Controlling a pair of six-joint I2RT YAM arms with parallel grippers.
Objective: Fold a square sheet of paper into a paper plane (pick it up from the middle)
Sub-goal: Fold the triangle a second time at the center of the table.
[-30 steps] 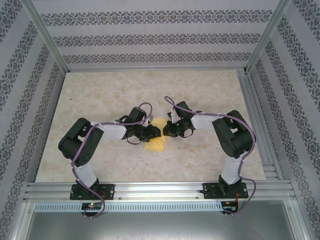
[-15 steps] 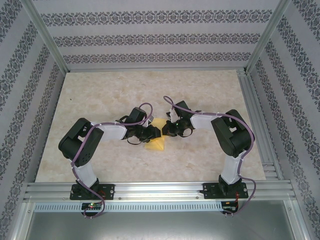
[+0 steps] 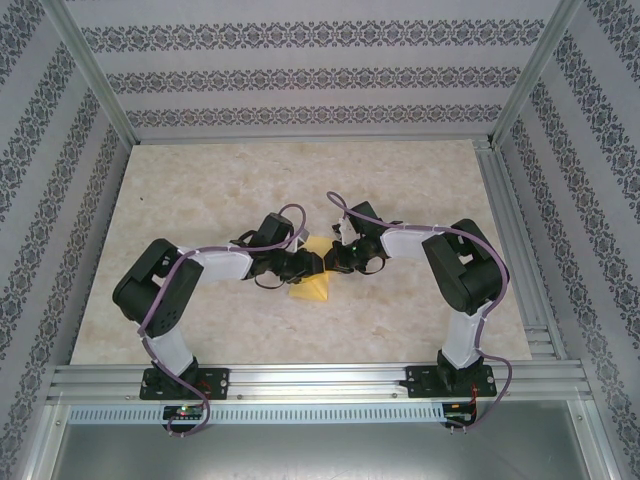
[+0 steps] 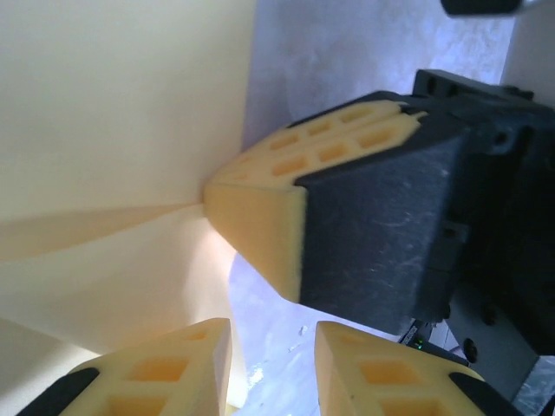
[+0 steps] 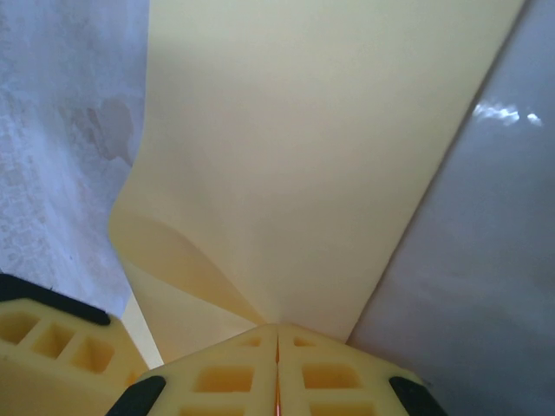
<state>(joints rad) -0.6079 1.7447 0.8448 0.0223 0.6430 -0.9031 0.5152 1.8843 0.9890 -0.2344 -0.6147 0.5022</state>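
The square sheet of paper (image 3: 311, 288) is yellow and partly folded, lying mid-table between the two arms. My right gripper (image 5: 277, 334) is shut on one edge of the paper (image 5: 303, 147), which bends up from its fingertips with a curled layer on the left. My left gripper (image 4: 273, 368) is open, with bare table between its fingers. It sits just beside the right gripper's closed fingers (image 4: 260, 217), where the paper (image 4: 113, 130) is pinched. From above, the left gripper (image 3: 316, 262) and right gripper (image 3: 332, 262) nearly touch over the sheet's far part.
The marble-patterned table (image 3: 200, 190) is bounded by aluminium rails (image 3: 320, 380) at the near edge and patterned walls around. One finger of the left gripper (image 5: 52, 347) appears at the lower left of the right wrist view.
The left gripper has barely moved. The right gripper keeps its hold on the paper and has barely moved.
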